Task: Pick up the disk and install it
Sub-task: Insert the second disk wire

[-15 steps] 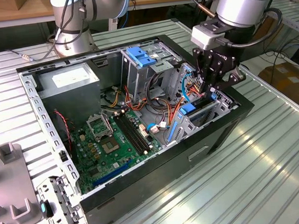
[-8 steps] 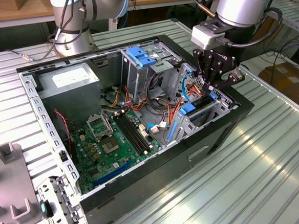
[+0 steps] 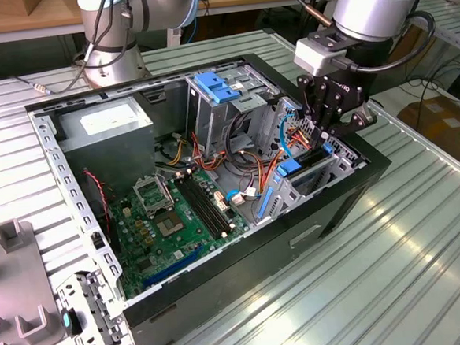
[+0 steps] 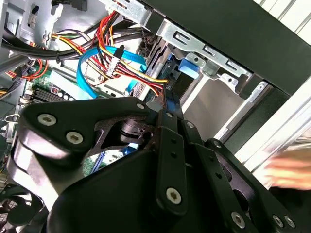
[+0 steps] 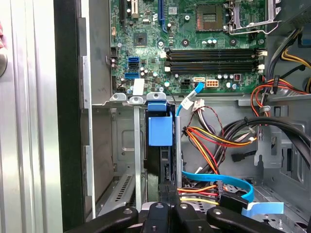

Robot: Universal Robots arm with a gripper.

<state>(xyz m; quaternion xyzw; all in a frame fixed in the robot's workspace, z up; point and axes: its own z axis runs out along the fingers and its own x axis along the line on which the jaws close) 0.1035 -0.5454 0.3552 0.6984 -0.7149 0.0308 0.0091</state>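
**Ana:** One arm is working over the open computer case [image 3: 215,181], which is lying on the ribbed metal table [image 3: 423,230]. Its gripper [image 3: 327,126] is reaching down into the drive bay at the case's corner nearest the exterior view's right.

**Ben:** Where is the disk sitting?

**Ana:** The disk [image 3: 302,167] is standing on edge inside that bay, between the metal walls of the drive cage [image 3: 348,160]. In the first wrist view its blue carrier [image 5: 160,127] is showing end-on in the slot, with the dark body of the drive running below it towards the gripper [image 5: 167,206].

**Ben:** Is the gripper holding it?

**Ana:** Its black fingers are closed together at the end of the disk, not pinching it as far as I can judge from both wrist views. In the second wrist view the gripper [image 4: 165,114] is meeting the dark body of the disk right at its tips.

**Ben:** What else is lying nearby?

**Ana:** Red, yellow and orange wires [image 5: 214,138] and a flat blue cable [image 5: 218,178] are running just beside the slot. The green motherboard [image 3: 178,215] is lying in the middle of the case, and a blurred hand [image 4: 291,170] is showing at the case's outer edge.
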